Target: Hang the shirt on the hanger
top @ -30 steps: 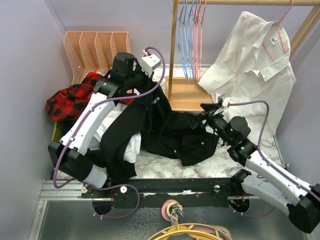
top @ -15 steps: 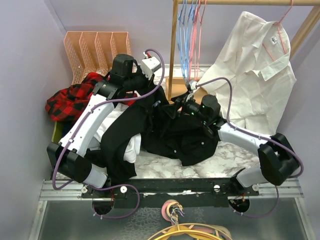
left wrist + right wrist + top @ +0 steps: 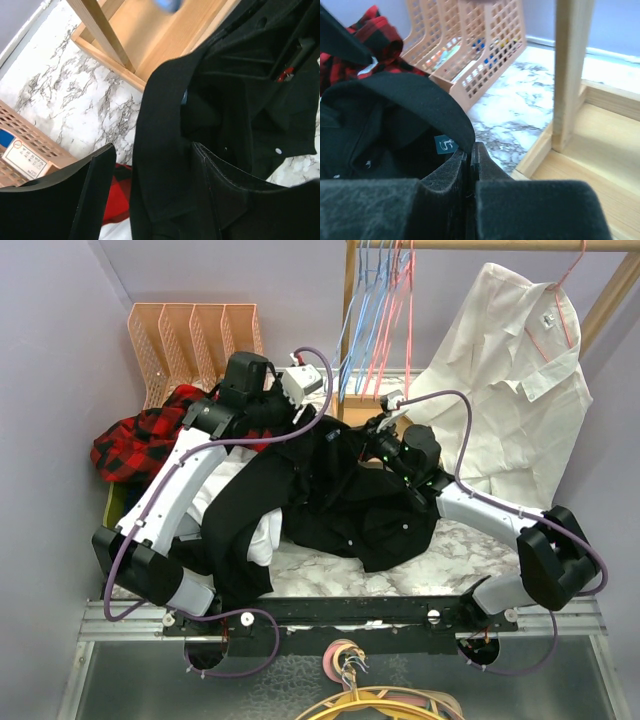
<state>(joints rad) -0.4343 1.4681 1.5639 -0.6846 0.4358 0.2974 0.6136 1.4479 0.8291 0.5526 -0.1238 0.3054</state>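
Marble-pattern table (image 3: 330,565) carries everything, and the black shirt (image 3: 350,510) lies crumpled on it between my two arms, with its upper part heaped toward the foot of the wooden rack (image 3: 347,340). My left claw (image 3: 151,150) has its fingers apart, and a fold of the shirt runs up between them; I cannot tell if the cloth touches both. My right claw (image 3: 470,150) is closed, its two fingers pressed together on the rim of the collar, just beside the small label. The pink hanger (image 3: 392,330) hangs tilted on the rail above, next to the blue hangers (image 3: 372,290) and apart from the black shirt. A white shirt (image 3: 510,360) hangs at the right. A red plaid cloth (image 3: 140,440) lies at the left, near the orange file tray (image 3: 190,335).
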